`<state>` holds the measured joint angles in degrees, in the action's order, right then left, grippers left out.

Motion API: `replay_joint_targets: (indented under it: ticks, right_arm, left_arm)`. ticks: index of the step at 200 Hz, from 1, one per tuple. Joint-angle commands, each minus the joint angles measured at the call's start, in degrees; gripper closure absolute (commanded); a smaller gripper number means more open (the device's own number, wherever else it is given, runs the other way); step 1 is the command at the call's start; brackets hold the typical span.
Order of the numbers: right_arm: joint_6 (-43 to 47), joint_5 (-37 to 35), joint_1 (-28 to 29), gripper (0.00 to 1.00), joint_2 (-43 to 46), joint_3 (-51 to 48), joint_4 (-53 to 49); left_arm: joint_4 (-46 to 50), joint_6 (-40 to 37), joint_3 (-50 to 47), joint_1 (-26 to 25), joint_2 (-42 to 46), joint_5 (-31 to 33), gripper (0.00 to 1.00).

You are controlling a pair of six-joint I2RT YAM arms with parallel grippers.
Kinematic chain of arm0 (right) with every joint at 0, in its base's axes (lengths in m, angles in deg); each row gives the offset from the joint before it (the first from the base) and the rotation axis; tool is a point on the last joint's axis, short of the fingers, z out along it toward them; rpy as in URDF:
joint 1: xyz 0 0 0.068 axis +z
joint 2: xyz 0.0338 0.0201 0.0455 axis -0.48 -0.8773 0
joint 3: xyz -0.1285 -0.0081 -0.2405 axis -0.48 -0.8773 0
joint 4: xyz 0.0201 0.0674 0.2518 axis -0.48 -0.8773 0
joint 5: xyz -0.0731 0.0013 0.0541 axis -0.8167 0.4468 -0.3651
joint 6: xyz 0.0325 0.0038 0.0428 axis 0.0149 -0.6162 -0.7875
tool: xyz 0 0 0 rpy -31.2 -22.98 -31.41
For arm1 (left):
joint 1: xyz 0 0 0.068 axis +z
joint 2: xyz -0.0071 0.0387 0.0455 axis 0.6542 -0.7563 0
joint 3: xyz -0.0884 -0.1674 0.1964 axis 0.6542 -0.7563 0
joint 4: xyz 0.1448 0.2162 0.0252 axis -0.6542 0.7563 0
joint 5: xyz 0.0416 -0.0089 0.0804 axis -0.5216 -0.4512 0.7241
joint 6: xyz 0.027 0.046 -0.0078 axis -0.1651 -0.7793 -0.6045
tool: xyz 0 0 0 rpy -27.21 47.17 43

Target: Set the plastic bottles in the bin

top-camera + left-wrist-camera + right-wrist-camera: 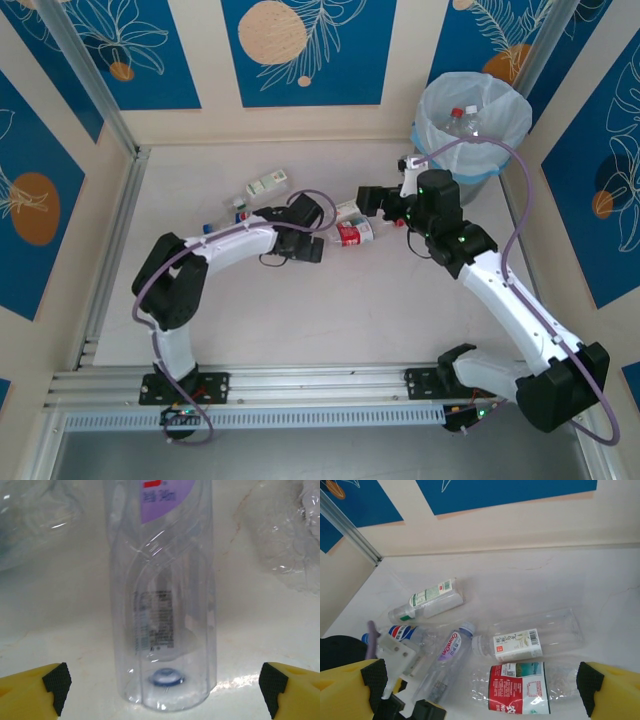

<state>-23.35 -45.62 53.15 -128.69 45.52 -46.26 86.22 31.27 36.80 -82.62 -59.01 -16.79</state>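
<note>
L gripper fingers are standing wide apart w/ a clear purple-label bottle lying between them, base end toward the cam, pads clear of it on both sides. R gripper fingers are also gaping wide, gripping nothing, hanging over a red-label bottle & a white-label bottle near the table's middle. A green-white bottle & a blue-capped bottle are lying further toward the far-left corner. The bin is sitting in the far-right corner, w/ two capped bottles showing inside.
</note>
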Motion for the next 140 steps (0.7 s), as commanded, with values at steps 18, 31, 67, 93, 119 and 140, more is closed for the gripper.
replay_joint_targets:
  ticks: [18,31,67,93,119,140]
  right_arm:
    - [1.0,-2.9,-0.4,0.0,2.7,-1.1,-1.4]
    - [1.1,-3.1,-0.5,0.0,2.9,-0.9,-2.3]
    - [0.3,-3.9,-0.6,0.01,3.4,-1.8,-2.0]
    - [-0.4,-3.9,-0.6,0.01,2.8,-2.3,-1.1]
    - [-0.6,-3.7,-0.5,0.0,2.0,-1.8,-1.3]
    - [-1.4,-3.3,-0.6,0.0,1.6,-1.7,-1.2]
  left_arm:
    - [3.4,-2.7,5.5,-0.3,-4.7,-1.0,0.07]
    - [4.4,-2.6,6.2,-0.3,-5.5,0.9,0.07]
    - [5.8,-2.6,6.1,-0.3,-6.7,4.6,0.1]
    - [5.9,-2.9,6.0,-0.4,-7.8,4.7,0.16]
    - [5.1,-3.1,5.7,-0.6,-8.0,4.1,0.22]
    - [4.9,-3.2,5.8,-1.0,-8.2,4.3,0.24]
